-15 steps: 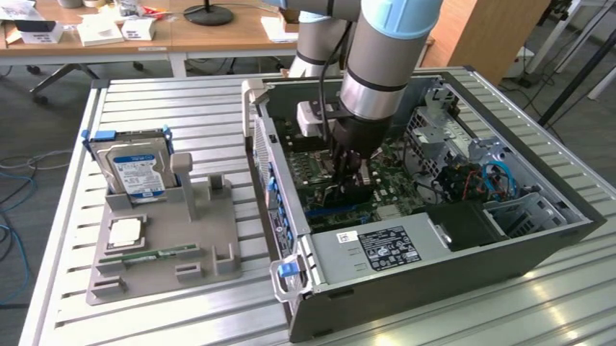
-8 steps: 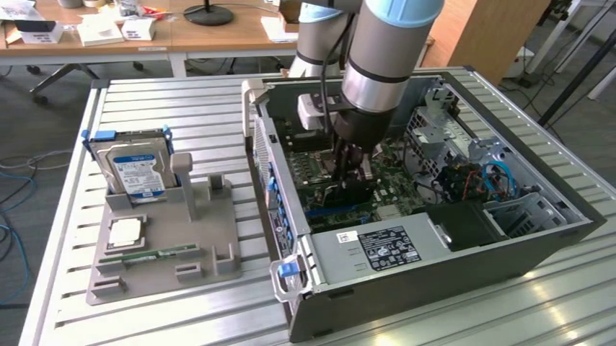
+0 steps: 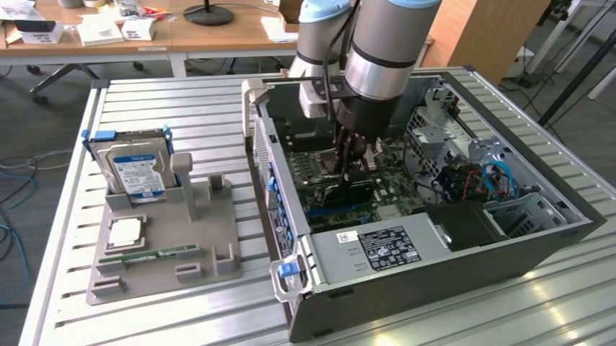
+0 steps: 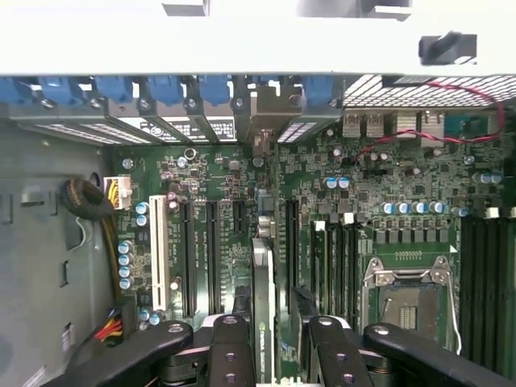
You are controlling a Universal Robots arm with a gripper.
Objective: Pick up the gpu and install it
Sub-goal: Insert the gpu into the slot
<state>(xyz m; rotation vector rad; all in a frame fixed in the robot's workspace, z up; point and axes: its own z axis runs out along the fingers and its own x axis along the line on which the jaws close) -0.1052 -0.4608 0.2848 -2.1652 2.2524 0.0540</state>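
Robotics lab — desks, slatted workbench

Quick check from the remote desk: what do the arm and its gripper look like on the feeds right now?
The arm is built of brushed silver-grey cylindrical tubes with pale blue joint caps, and a black cable runs down alongside it. A light grey box sits at the wrist. The gripper is black, with chunky jointed finger links fastened by round silver screws.

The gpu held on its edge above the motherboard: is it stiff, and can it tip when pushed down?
The gpu looks like a thin rigid board, so probably stiff. Standing on edge between the end effector fingers, it may tilt if pressed unevenly. Probably fragile.
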